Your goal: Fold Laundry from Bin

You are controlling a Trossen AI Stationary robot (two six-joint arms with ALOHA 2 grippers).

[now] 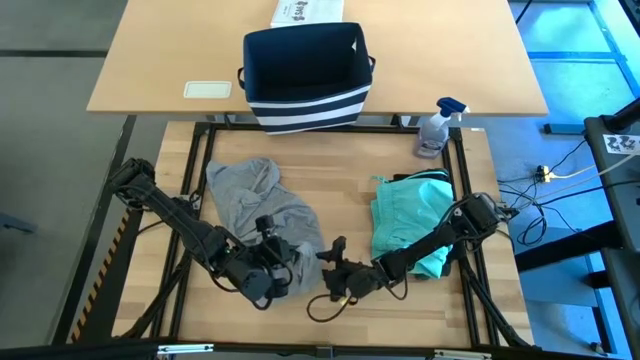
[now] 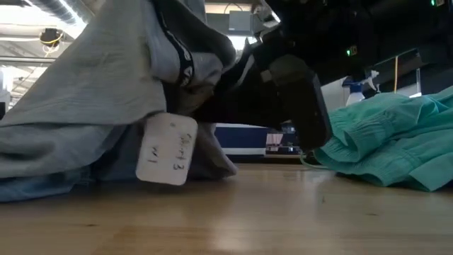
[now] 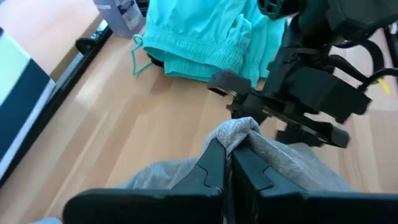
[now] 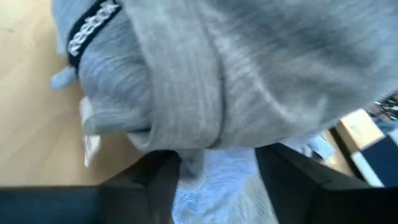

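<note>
The grey T-shirt (image 1: 255, 205) lies bunched on the table's left half, and its near corner is raised off the wood. A white tag (image 2: 166, 150) hangs from the shirt in the low view. My left gripper (image 1: 283, 262) is shut on that raised corner. My right gripper (image 1: 332, 268) is open just to the right of it, with its fingers (image 4: 163, 180) on either side of a grey fold (image 4: 186, 124). The teal piece (image 1: 410, 220) lies crumpled at the right, under my right arm. The navy bin (image 1: 305, 75) stands at the far side. I see a black piece under the teal piece's far edge, but no olive-green piece. My left gripper pinches a bunched fold at the grey T-shirt's near corner (image 3: 239, 132) between its two shut fingers. Several layers are gathered there. The fold pokes out past the fingertips. The corner is held up off the table while the rest of the shirt (image 3: 292, 165) lies on the wood. My right gripper is close around the grey fold, but I cannot tell whether its fingers touch it.
A spray bottle (image 1: 437, 128) stands at the far right. A white printed box (image 1: 305, 12) sits behind the bin, and a pale card (image 1: 208, 89) lies to the bin's left. A dark cable (image 1: 330, 305) loops near the front edge. Bare wood lies between the two garments.
</note>
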